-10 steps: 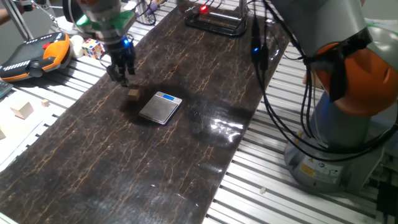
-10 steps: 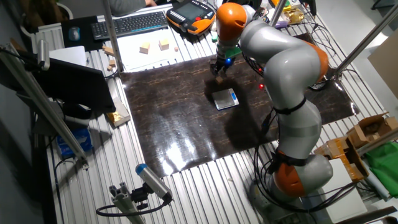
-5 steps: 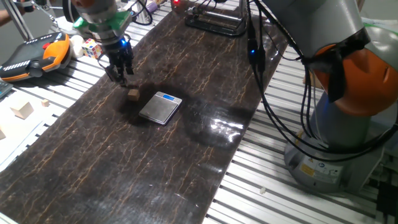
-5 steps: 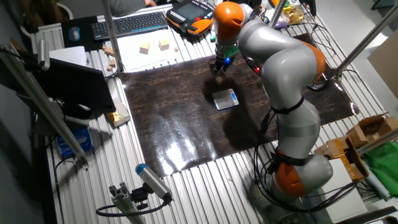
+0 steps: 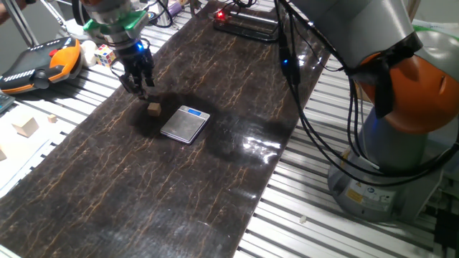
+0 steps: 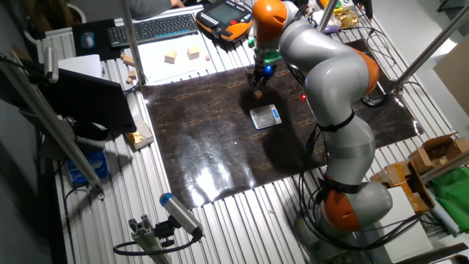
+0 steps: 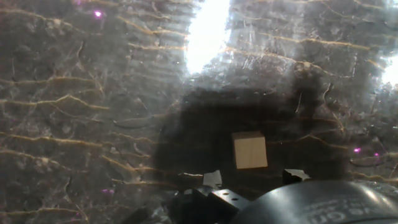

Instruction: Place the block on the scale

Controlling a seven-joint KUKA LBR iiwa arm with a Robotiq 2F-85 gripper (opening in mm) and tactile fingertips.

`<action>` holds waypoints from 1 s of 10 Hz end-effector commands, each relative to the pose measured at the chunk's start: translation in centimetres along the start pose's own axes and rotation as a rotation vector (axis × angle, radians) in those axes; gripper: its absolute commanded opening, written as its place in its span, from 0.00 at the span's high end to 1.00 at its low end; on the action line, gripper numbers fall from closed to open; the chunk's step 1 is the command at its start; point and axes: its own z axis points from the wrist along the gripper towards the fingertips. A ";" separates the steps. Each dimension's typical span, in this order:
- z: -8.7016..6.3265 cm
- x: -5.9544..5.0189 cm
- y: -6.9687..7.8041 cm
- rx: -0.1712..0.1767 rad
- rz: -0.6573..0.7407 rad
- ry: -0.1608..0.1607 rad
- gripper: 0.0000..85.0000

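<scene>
The tiny tan wooden block [image 5: 153, 108] is left uncovered from above on the dark marbled mat [image 5: 143, 186], with bare mat seen on every side in the hand view. The flat silver-grey pocket scale [image 5: 185, 123] lies just to its right, apparently not touching, its top unobstructed. The two-finger gripper [image 5: 138, 84] hangs just beyond the block on the far left. Black cables [image 5: 315, 122] drape along the mat's right edge.

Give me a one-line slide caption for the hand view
Hand view: the block lies on the dark marbled mat, just ahead of the end effector fingertips.
</scene>
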 end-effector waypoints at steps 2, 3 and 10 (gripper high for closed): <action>1.0 -0.2 0.0 0.020 -0.026 -0.019 0.33; 2.1 -0.5 -0.3 0.005 -0.037 -0.024 0.33; 6.2 -1.9 -0.6 -0.002 -0.054 -0.067 0.33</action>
